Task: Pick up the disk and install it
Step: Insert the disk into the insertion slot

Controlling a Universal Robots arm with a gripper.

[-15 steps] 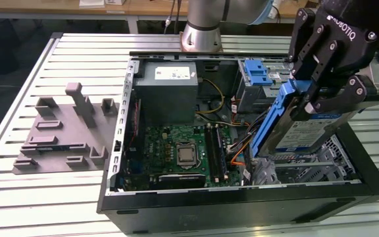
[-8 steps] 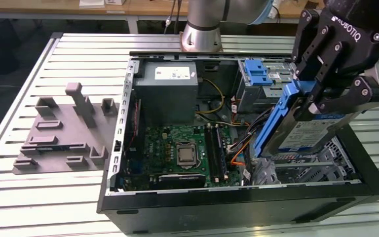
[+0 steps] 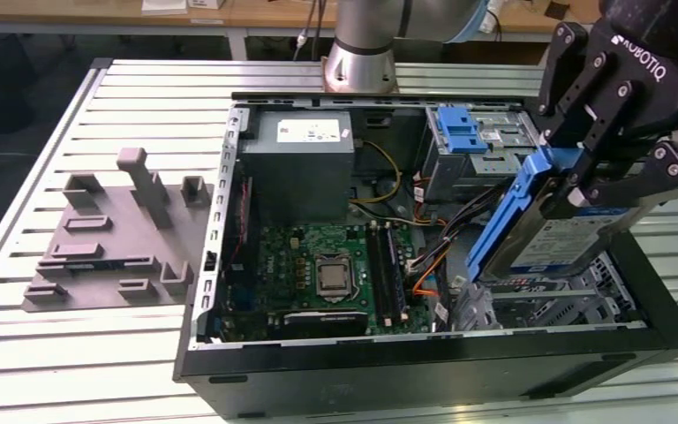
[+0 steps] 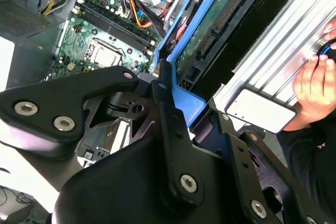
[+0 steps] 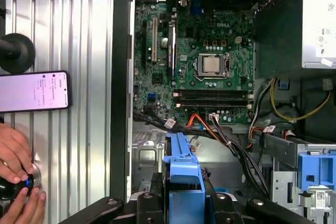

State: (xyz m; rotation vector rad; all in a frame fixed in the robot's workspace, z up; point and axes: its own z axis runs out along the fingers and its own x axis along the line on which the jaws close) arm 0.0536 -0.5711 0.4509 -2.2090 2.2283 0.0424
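My gripper (image 3: 572, 184) is shut on the disk (image 3: 547, 237), a silver-grey drive with a white-and-blue label in a blue carrier. In the exterior view it hangs tilted, lower end down, over the right side of the open computer case (image 3: 433, 362), above the front metal bay (image 3: 551, 305). The second wrist view shows the disk's green circuit side (image 4: 210, 30) and the carrier's blue edge (image 4: 185, 102) between my black fingers (image 4: 167, 103). The carrier (image 5: 181, 169) points toward the motherboard in the first wrist view, with my gripper (image 5: 184, 205) around it.
Inside the case are the motherboard (image 3: 327, 269), the power supply (image 3: 304, 163), loose cables (image 3: 440, 256) and a metal drive cage with a blue bracket (image 3: 463, 132). A grey fixture (image 3: 109, 234) lies at the exterior view's left. A person's hand (image 5: 16, 174) and a phone (image 5: 34, 91) rest beside the case.
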